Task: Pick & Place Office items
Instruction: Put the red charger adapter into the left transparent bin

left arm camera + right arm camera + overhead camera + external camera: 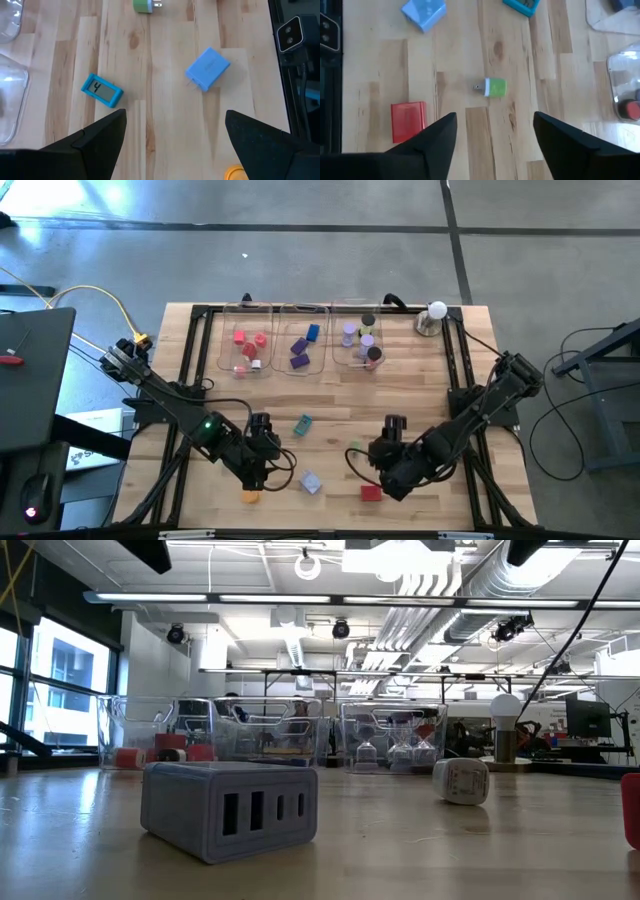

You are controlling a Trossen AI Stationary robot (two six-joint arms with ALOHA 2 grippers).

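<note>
Pale wood-grain table [330,420]: both sets of dark fingers gape empty, the left set near boxy blue charger [207,68].

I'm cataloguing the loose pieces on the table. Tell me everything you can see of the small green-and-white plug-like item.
The small green-and-white plug-like item is a stubby rounded block, lime green over most of its body with a white band at one end, where short metal prongs stick out. It looks like smooth plastic. It lies on its side on the bare wooden tabletop, touching nothing else, ahead of the right claw, whose open fingers are clear of it. A red flat square block lies apart from it.
</note>
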